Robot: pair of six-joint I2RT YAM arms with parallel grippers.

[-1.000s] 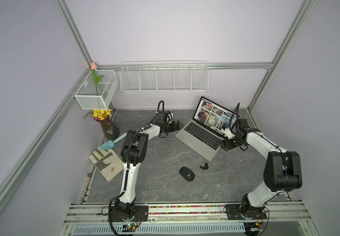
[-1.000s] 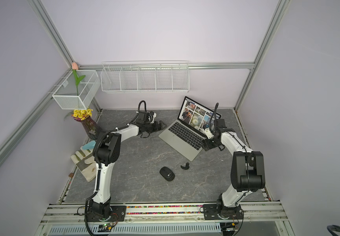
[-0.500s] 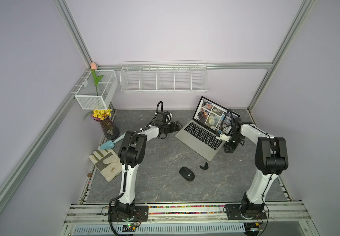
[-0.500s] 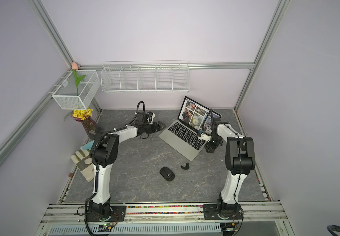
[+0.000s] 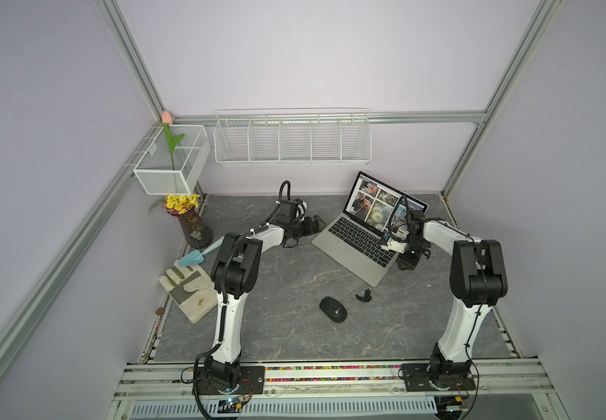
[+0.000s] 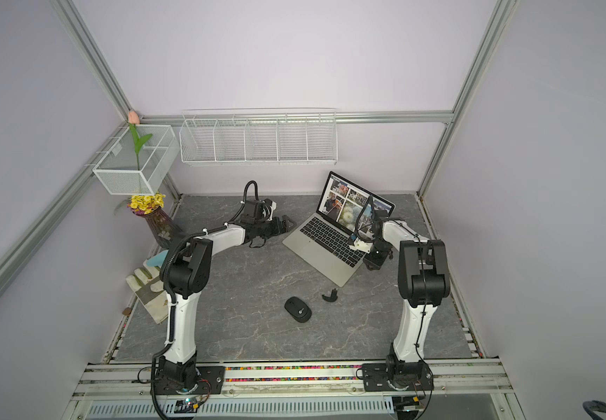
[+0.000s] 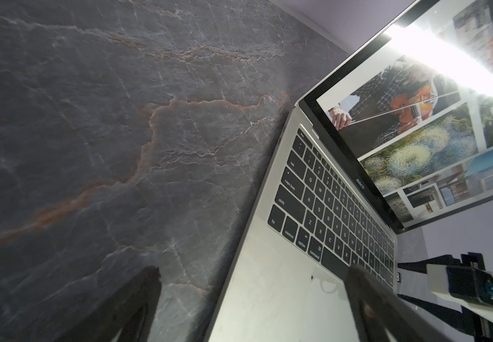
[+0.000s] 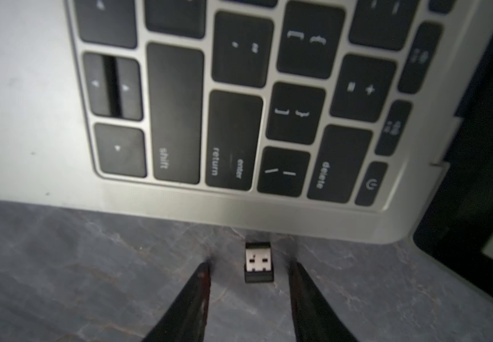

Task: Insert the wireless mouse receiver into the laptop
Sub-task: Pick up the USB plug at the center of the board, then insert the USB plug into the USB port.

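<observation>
Right wrist view: receiver (image 8: 259,262) between tips of the right pincer (image 8: 249,265).
Spread, it flanks the receiver on the desk (image 8: 61,266) without touching; the laptop (image 8: 239,213) lies just beyond. Left pincer (image 7: 252,271) gapes wide.

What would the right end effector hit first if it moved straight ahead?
Probably the tiny black-and-silver USB receiver, lying on the grey stone table between the right end effector's fingertips; the silver laptop's edge sits just beyond, though depth is unclear.
</observation>
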